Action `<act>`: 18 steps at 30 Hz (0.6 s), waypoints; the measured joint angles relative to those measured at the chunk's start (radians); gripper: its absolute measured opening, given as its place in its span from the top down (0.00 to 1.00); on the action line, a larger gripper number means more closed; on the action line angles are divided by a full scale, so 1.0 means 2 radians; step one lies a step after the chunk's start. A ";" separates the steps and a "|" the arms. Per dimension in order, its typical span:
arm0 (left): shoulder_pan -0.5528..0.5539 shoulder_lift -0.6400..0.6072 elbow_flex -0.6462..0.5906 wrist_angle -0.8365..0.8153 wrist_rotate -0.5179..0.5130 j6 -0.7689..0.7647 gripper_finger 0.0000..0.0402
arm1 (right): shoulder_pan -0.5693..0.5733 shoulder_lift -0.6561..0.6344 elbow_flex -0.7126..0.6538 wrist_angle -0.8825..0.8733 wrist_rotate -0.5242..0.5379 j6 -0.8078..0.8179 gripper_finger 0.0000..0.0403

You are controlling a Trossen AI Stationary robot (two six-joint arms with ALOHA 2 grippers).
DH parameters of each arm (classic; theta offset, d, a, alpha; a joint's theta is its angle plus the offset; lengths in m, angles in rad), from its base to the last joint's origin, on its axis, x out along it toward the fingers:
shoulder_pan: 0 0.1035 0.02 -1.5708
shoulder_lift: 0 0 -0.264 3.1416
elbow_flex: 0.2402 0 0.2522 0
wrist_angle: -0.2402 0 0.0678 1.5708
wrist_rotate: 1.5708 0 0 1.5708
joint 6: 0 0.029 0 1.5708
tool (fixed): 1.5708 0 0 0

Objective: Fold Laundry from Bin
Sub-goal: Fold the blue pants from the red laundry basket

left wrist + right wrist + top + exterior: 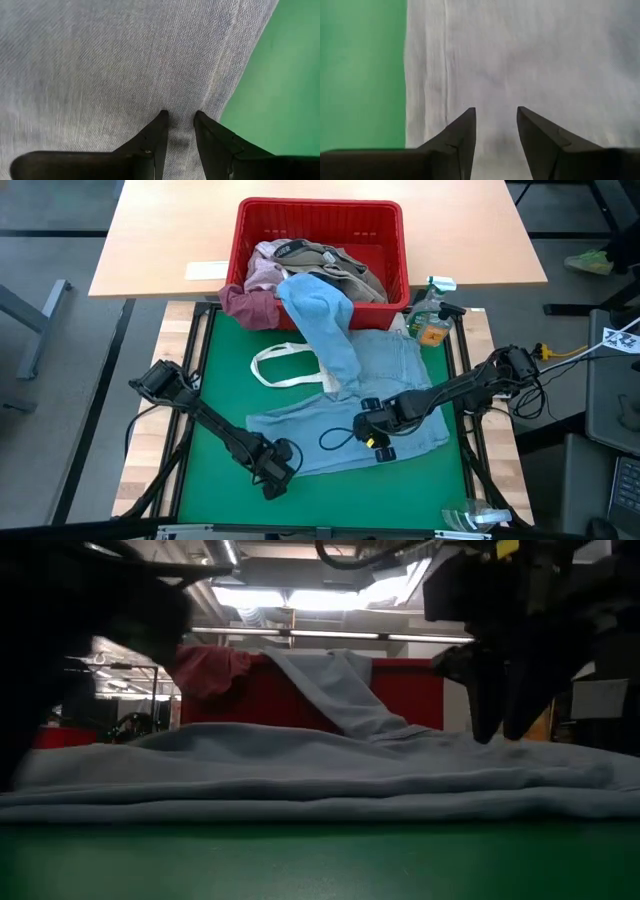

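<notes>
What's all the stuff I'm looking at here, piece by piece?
Blue garment: one, light blue, spread on the mat, one end trailing up into the bin.
Bin: one, red, at the mat's far edge.
Clothes in bin: several, khaki-grey, pink, maroon over the rim.
Tote bag: one, white, partly under the blue garment.
Spray bottles: two, right of the bin.
Mat: one, green.
Left gripper: open, at the garment's near left edge.
Right gripper: open, over the garment's middle.

green mat (215,390), light blue garment (390,370), white tote (290,367)
</notes>
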 joint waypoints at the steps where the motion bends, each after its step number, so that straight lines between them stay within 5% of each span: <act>1: -0.004 0.000 0.000 -0.002 0.010 -0.005 0.77 | 0.000 0.000 0.006 -0.011 0.001 -0.005 0.65; 18: -0.056 -0.002 0.006 -0.026 0.064 -0.125 0.77 | 0.000 0.000 0.024 -0.104 0.023 -0.010 0.65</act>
